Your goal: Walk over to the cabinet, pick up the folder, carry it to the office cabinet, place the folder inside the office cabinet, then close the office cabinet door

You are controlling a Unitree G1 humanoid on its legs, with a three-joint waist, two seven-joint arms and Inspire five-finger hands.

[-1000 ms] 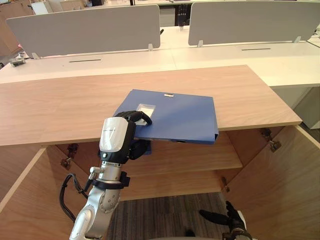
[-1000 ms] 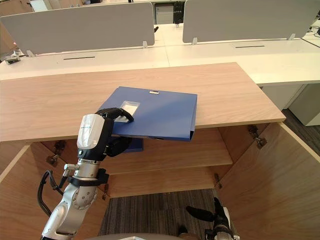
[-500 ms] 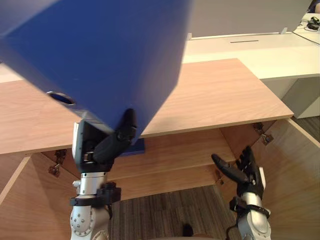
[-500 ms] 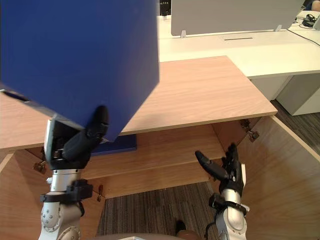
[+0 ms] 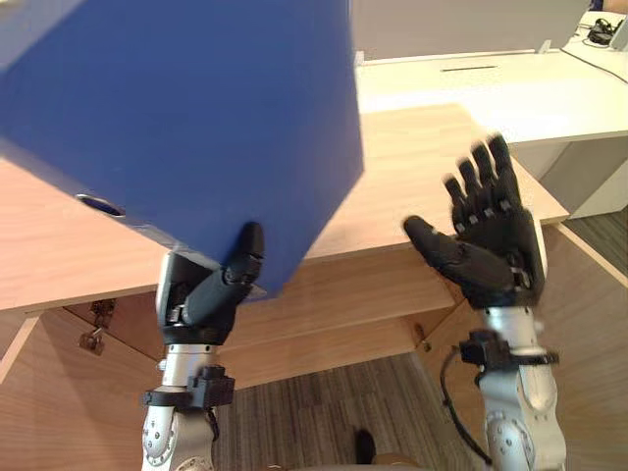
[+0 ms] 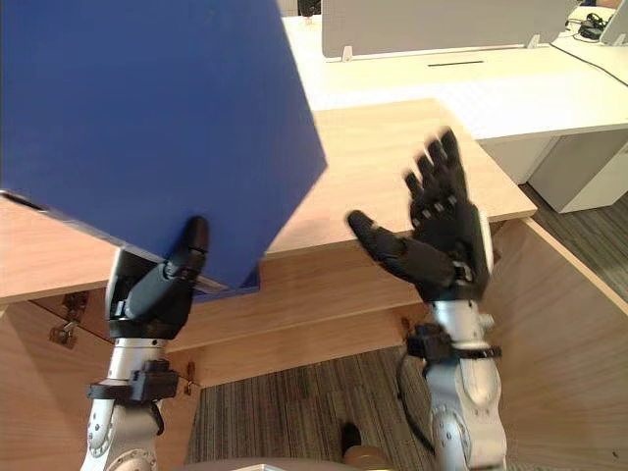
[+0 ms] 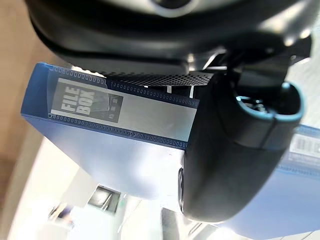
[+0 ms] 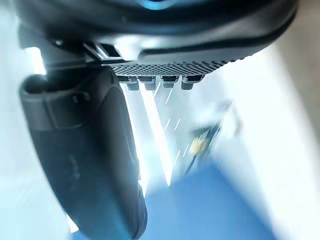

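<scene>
Left hand (image 5: 211,294) was clamped on the bottom corner of the blue folder (image 5: 186,128), thumb pressed up the near face, fingers tucked behind, and the left wrist view showed that thumb lying across the labelled spine (image 7: 120,112). The folder was up in the air, clear of the wooden cabinet top (image 5: 422,167), tilted and standing tall above the grip, close to the head camera. A one-corner pinch on a board that big looked top-heavy, and that was likely why the right hand (image 5: 491,250) was up beside it: fingers straight and spread, thumb out, palm turned toward the folder, holding nothing and apart from it. It read as a hand set to catch the free edge and steady the load before any carrying. Below, the cabinet stood open, its shelf (image 5: 363,294) showing under the top and a door (image 5: 589,324) swung out on the right. Beyond lay the white desks (image 5: 471,83), none of them in play
</scene>
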